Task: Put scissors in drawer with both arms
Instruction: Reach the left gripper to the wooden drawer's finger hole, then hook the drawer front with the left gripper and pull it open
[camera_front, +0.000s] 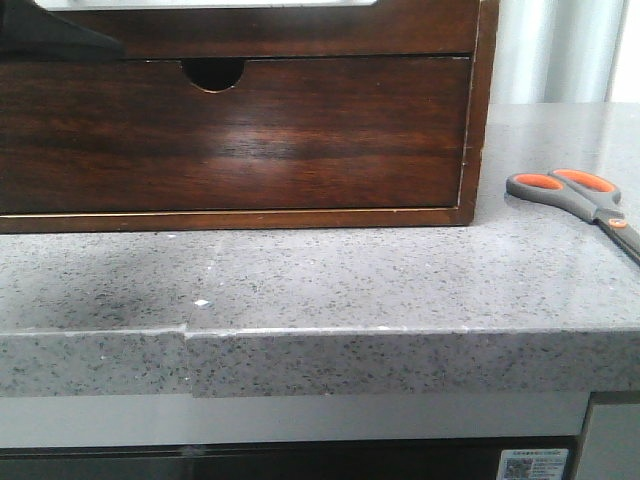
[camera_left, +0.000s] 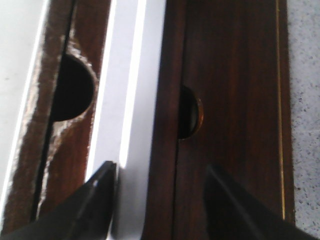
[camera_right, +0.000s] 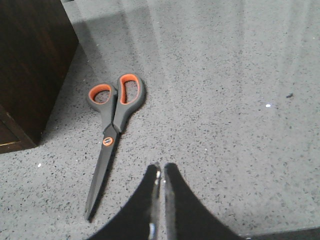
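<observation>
Looking over the speckled grey counter (camera_front: 330, 285), I take the dark wooden cabinet (camera_front: 300, 25) as my landmark. Its wide brown drawer (camera_front: 240, 135) sits flush in the cabinet's front, pushed fully in, with the half-round finger notch (camera_front: 213, 73) cut into its top edge.

From the left wrist camera, my left gripper (camera_left: 160, 200) hangs in front of the cabinet with its fingers spread wide and nothing between them. One black fingertip (camera_left: 97, 192) lies over a pale strip beside the drawer front, the other over the dark wood, and the notch shows between them farther out. In the front view only a dark sliver of that arm shows at the cabinet's upper left corner.

The scissors (camera_right: 112, 132) lie flat on the counter just off the cabinet's right side, apart from the wood. Blades are together, the grey handles with orange-lined loops (camera_front: 560, 182) point toward the back of the counter, and the orange pivot dot (camera_right: 107, 141) faces up.

My right gripper (camera_right: 161, 172) hovers near the scissors' blade end, on the side away from the cabinet, not touching them. Its tapering fingers are pressed nearly together with only a thin slit between, empty.
</observation>
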